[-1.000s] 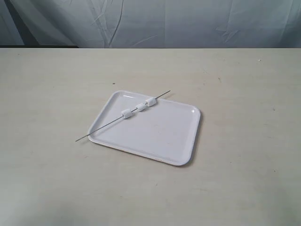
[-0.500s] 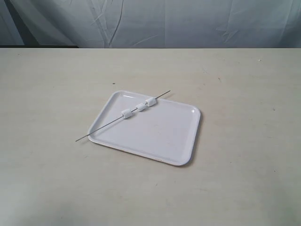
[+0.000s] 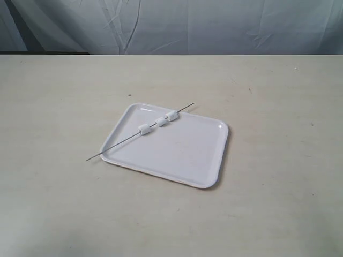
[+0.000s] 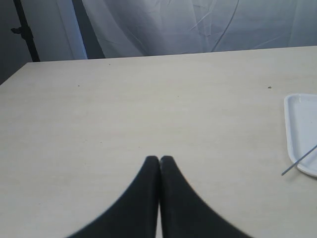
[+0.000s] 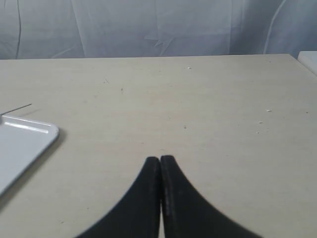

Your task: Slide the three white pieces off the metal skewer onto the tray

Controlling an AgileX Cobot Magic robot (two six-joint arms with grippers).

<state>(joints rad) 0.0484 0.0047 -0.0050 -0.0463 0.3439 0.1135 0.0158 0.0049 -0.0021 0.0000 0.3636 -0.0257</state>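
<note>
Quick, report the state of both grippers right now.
Left gripper: closed, holding nothing.
Right gripper: closed, holding nothing.

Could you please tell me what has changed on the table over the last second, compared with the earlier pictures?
Nothing visibly changed. The thin grey metal skewer lies as before, slanted across the flat white rectangular plastic tray with both ends past its rim. The three small white cylindrical pieces remain threaded on it above the tray.
</note>
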